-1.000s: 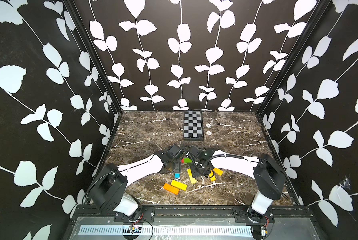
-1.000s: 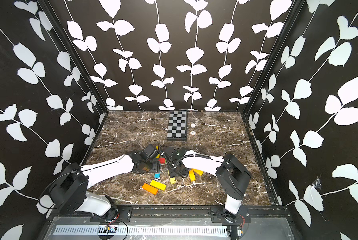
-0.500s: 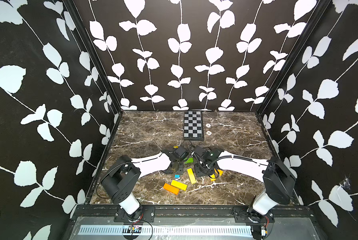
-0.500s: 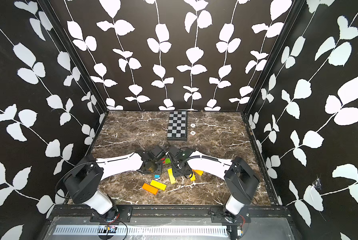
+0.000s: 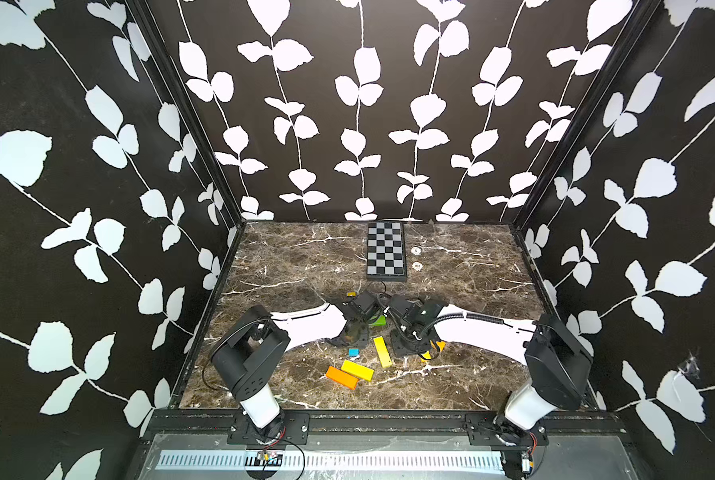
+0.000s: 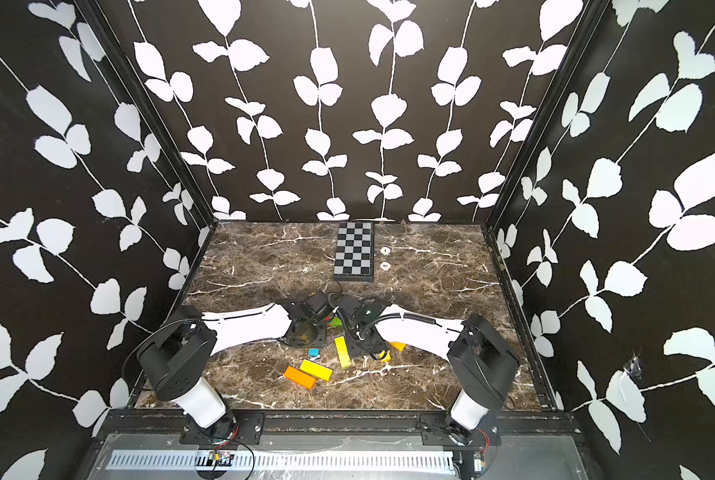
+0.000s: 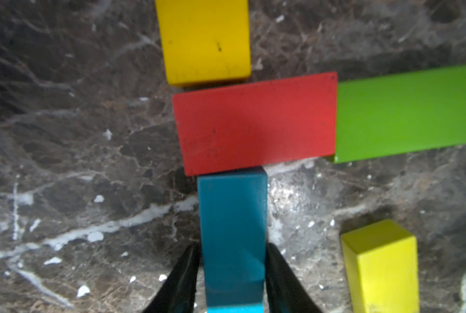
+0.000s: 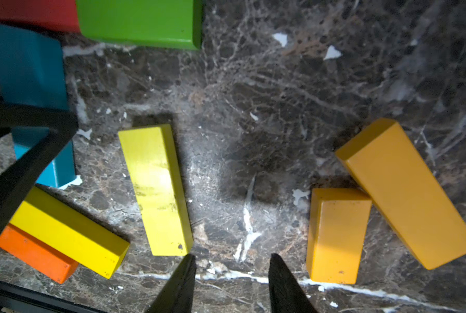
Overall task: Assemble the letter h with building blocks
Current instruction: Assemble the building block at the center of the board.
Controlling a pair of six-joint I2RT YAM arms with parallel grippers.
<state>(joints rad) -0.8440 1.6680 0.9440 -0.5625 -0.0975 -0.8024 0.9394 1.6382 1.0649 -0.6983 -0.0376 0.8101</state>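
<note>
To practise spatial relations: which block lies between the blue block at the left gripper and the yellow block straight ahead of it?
The red block lies crosswise between the blue block and the yellow block, seen in the left wrist view.

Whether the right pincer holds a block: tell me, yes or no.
No: in the right wrist view the right pincer stands open over the bare table, the lime-yellow block beside it, not between its jaws.
</note>
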